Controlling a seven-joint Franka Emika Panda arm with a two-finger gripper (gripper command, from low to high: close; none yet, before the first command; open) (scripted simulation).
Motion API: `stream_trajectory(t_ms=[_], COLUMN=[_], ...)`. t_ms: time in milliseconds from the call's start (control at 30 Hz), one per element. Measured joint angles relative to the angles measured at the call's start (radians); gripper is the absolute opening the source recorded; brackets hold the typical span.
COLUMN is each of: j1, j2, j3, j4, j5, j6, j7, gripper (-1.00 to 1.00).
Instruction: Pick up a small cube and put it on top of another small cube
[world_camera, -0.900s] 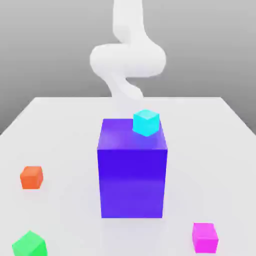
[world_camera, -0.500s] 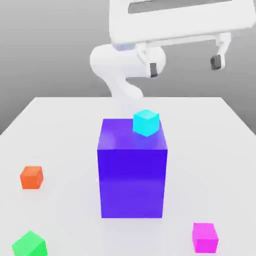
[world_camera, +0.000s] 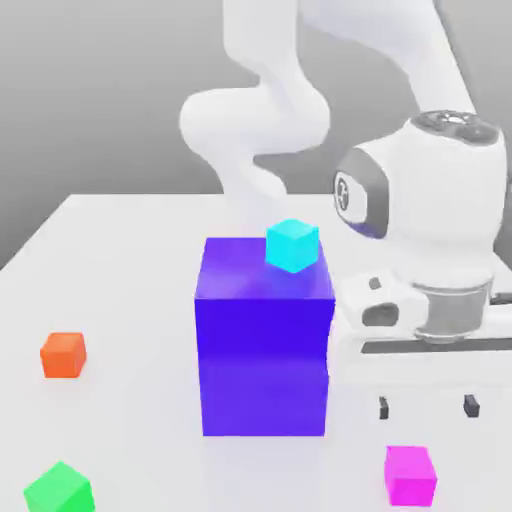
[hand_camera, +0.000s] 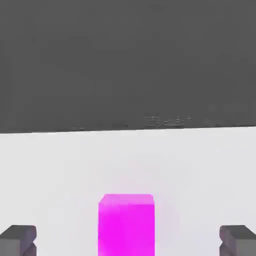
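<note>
**Pincer wide, above the pink cube**

My pincer (world_camera: 427, 406) hangs w/ tips pointing down, fingers spread wide, nothing between them. In the exterior view it's on that view's right, just beside the big blue-purple block (world_camera: 264, 360), tips off the surface (world_camera: 130, 290). The small magenta-pink cube (world_camera: 410, 474) sits on the surface right below the gap, a bit toward the left fingertip, not touching either one. Hand view: same cube (hand_camera: 126, 224) centred between my two dark fingertips (hand_camera: 18, 240), clear space on both sides.

Cyan cube (world_camera: 292, 245) rests on top of the blue-purple block, near its back-right corner as the exterior view has it. Orange cube (world_camera: 63, 354) is on the surface at the exterior view's left, well apart from the block. Green cube (world_camera: 58, 489) is nearer the camera on that same side, turned at an angle. Neither is near my pincer.
</note>
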Motion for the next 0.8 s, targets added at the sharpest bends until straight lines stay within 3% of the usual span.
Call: stream_trajectory(t_ms=[133,167,400,567,800], j1=[0.03,0.036,0.038,0.01,-0.224], j2=[0.145,0.178,0.184,0.036,0.009], j3=[-0.029,-0.037,-0.038,-0.015,-0.105], j4=[0.023,0.03,0.031,0.002,0.063], j5=[-0.039,-0.044,-0.047,-0.012,0.049], j6=[0.103,0.128,0.134,0.015,-0.074], j7=[0.038,0.042,0.045,0.011,-0.273], gripper=[0.0,-1.0,-1.0,-1.0,-1.0])
